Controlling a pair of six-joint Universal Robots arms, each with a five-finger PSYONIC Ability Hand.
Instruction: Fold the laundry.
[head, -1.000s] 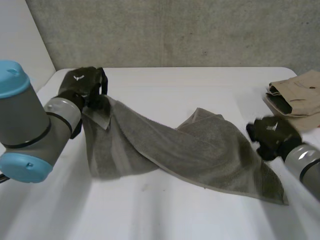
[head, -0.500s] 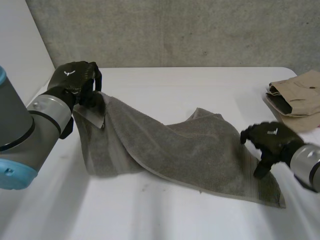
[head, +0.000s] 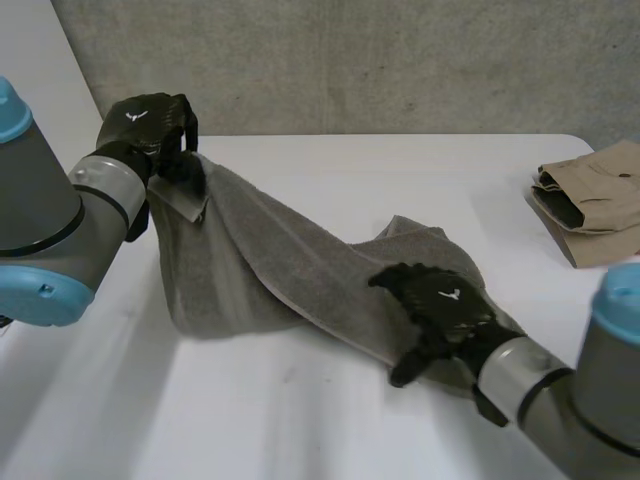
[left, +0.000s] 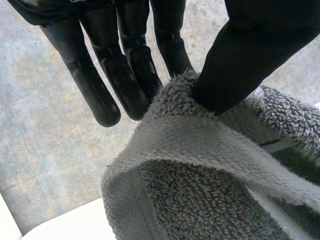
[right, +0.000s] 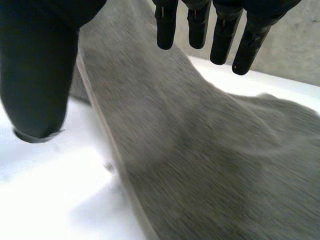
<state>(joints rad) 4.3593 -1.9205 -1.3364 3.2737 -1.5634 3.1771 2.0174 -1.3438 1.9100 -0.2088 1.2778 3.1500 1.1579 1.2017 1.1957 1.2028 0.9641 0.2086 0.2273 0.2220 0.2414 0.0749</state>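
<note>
Rumpled grey terry towel (head: 290, 270)

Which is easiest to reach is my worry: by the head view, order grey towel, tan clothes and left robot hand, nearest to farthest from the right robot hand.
1. Grey towel, directly under the right robot hand.
2. Tan clothes, off to its right.
3. Left robot hand, far left, pinching the towel's corner.

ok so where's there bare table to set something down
Bare table lies behind the towel toward the wall, between the towel and the tan clothes, and in front of the towel. The middle is crowded: towel, right hand.
</note>
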